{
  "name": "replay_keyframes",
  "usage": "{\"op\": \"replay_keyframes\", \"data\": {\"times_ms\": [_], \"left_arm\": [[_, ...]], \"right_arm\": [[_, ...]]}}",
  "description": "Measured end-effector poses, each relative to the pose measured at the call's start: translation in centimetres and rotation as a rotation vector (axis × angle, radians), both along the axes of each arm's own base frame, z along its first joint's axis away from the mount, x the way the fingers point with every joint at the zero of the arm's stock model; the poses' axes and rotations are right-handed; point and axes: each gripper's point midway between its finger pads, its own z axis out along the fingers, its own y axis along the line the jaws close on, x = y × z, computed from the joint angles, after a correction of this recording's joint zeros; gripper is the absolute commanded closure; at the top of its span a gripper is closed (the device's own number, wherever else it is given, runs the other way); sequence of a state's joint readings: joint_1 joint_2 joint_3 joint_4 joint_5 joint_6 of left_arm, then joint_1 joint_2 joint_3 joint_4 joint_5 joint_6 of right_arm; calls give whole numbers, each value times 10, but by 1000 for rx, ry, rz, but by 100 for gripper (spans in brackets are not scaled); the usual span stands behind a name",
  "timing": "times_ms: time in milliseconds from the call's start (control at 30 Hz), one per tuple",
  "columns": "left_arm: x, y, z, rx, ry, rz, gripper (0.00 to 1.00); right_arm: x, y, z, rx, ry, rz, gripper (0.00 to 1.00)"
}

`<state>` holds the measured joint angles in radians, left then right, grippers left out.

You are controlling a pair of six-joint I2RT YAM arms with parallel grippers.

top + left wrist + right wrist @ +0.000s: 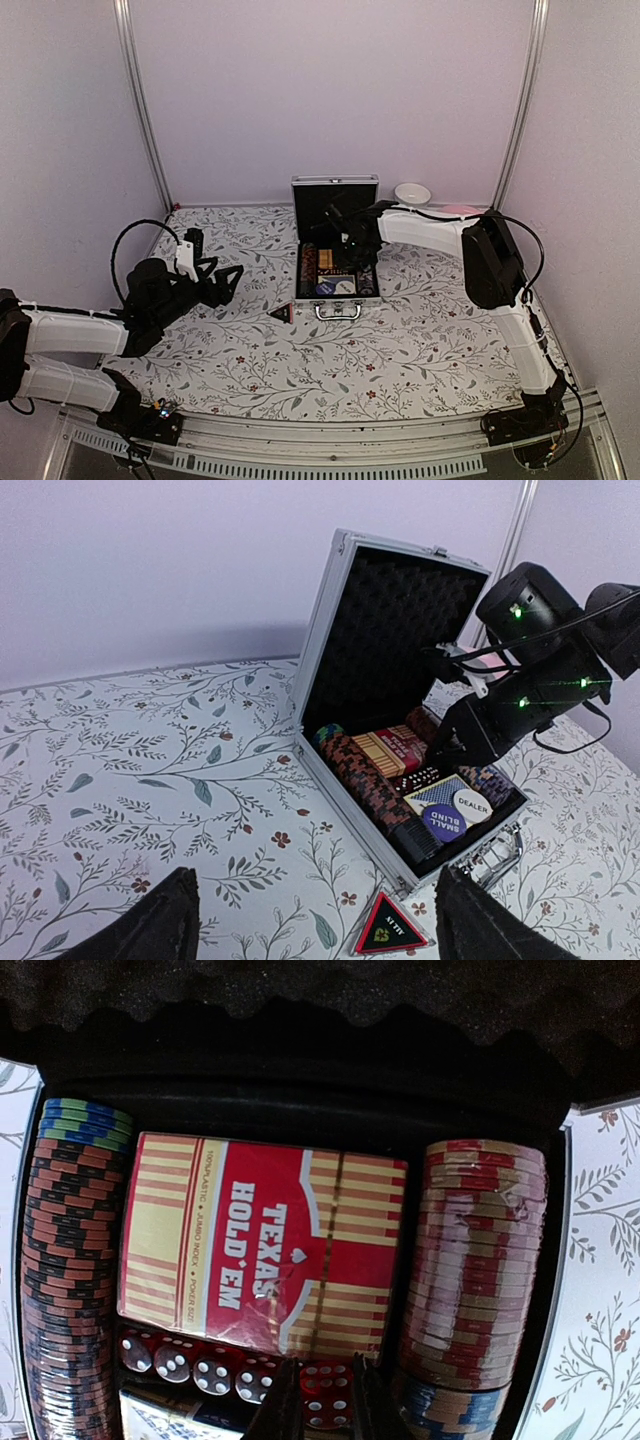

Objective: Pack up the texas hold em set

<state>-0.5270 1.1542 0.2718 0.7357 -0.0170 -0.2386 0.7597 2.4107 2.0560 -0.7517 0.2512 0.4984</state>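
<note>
Top external: left of the open silver aluminium case [335, 181], the left gripper [225, 284] is hovering wide open near the black triangular piece [281, 313]. Inside the case, the right gripper [325, 1422] is narrowly pinching a tiny red die [325, 1385], apparently seating it. The next move calls for releasing it.

**Materials and finishes, as you see them.**
- **Case** [335, 181]: the frame is silver metal with a dull sheen. Its lid lining [400, 630] is black egg-crate foam, matt and bumpy.
- **Handle** [497, 858]: bright, polished metal.
- **Card pack** [260, 1250]: a glossy red-and-tan wrap that throws glare back at you.
- **Poker chips** [75, 1280]: matt, with ridged, striped edges.
- **Red die** [325, 1395]: translucent, glossy plastic with white pips.
- **Triangular piece** [390, 932]: flat, black and red, with a slight sheen.
- **Right end effector** [325, 1422]: matt black plastic.
- **Tabletop** [400, 350]: a matt covering printed with a floral pattern. You cannot tell whether it is cloth or paper.
- **Bowl** [412, 193]: smooth, glossy white.
</note>
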Motion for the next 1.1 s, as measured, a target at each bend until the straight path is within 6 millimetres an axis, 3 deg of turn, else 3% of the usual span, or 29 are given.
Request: {"op": "replay_keyframes", "data": {"times_ms": [500,1100], "left_arm": [[0,0,0,0,0,0,19],[0,0,0,0,0,0,19]], "right_arm": [[1,6,1,28,1,11,85],[0,-8,-1,-31,-2,-22,85]]}}
